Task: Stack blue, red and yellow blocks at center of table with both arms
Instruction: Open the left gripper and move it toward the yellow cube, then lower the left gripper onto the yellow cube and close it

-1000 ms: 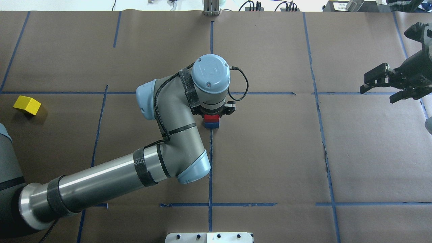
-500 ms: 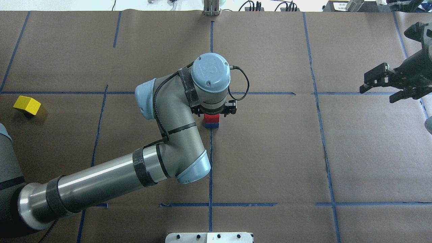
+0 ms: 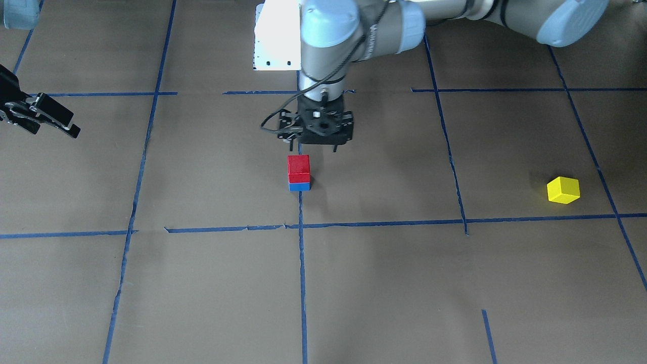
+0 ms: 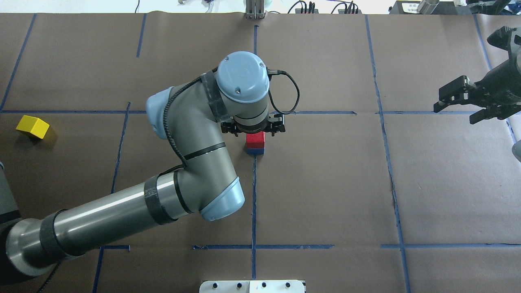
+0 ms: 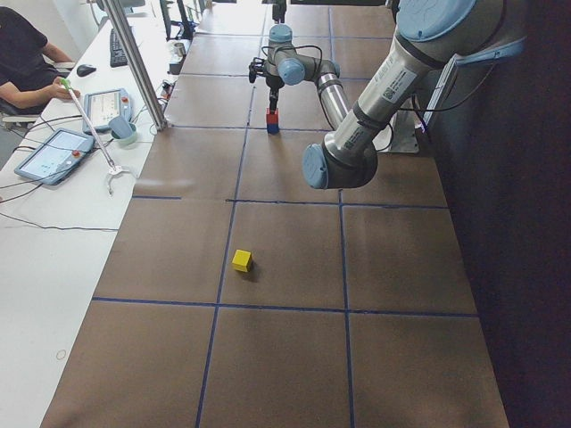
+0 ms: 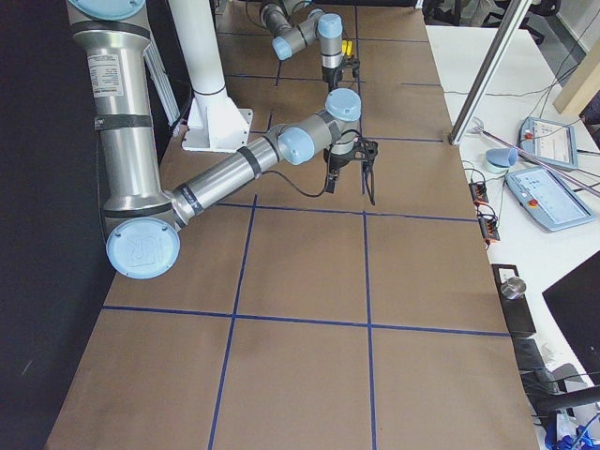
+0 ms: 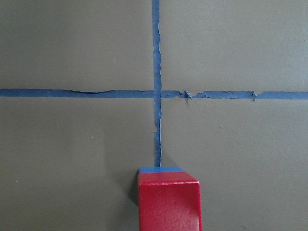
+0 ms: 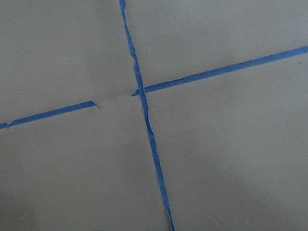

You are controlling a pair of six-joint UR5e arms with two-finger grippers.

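Red block is being left seated squarely on blue block on the centre tape line, short of the crossing, with nothing touching either. Left gripper is being drawn up and back from the stack; a second ago its wrist was being held straight over it. Its fingers are being kept apart, with nothing between them. The second tier is judged done.

Yellow block is being left alone, well off on the robot's left side, turned corner-on to the grid. Right gripper is being held spread and empty, hovering far out at the opposite edge.

Brown paper and tape are being noted. Nothing is seen standing between yellow block and the stack. The left arm is judged nearer for the fetch.
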